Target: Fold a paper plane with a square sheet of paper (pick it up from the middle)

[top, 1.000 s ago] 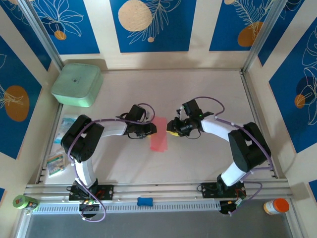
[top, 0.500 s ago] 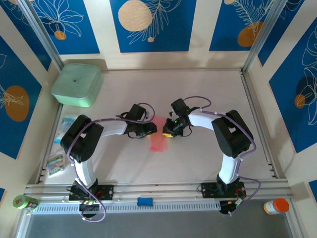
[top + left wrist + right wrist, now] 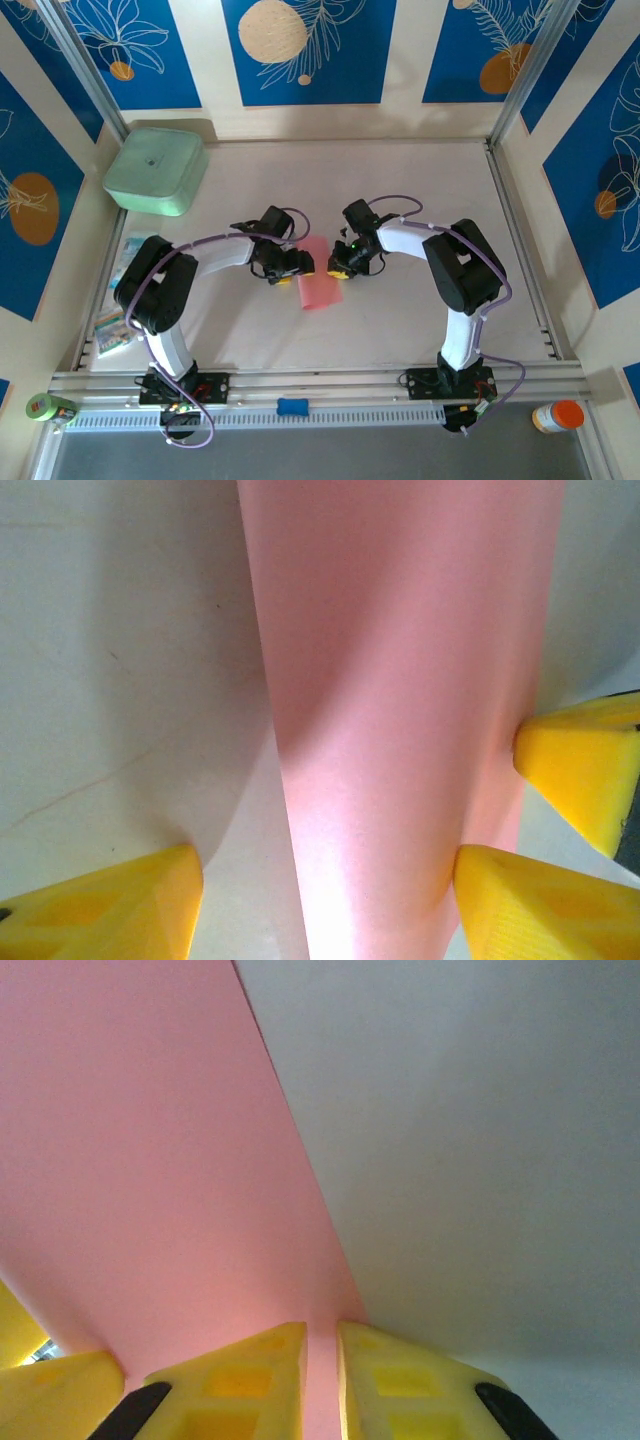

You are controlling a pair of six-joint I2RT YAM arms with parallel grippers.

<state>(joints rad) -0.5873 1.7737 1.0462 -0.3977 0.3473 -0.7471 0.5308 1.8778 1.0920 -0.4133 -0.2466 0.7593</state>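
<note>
sheet: the square sheet of paper (image 3: 318, 288) is lying near the middle of the surface (image 3: 420, 190) as a narrow pink strip, long axis running roughly 12 to 6 o'clock; it is looking already folded down from a square, with no pointed nose or wings showing, so no plane yet
left hand: the left hand (image 3: 293, 270) is sitting at about 10 o'clock of the strip with its fingers spread wide; in its wrist view the strip is passing between them, one finger (image 3: 120, 905) resting clear on bare surface and the other right against the paper's edge; it is gripping nothing
right hand: the right hand (image 3: 338, 265) is sitting at about 2 o'clock of the strip, fingers (image 3: 235, 1370) nearly together with a sliver of pink running into the slit, so it is pinching the strip's long edge
why held so: my guess is the right hand is anchoring the edge so the paper is not sliding, while the left is straddling it, ready to press or take a flap
paper state: the strip is bowing up off the surface, with shadow under one side, so the crease is not lying flat
risk: thin paper is likely slipping or creasing crooked if pulled
other: the mint-green box (image 3: 155, 170) is sitting at 10 o'clock of the surface, well apart
</note>
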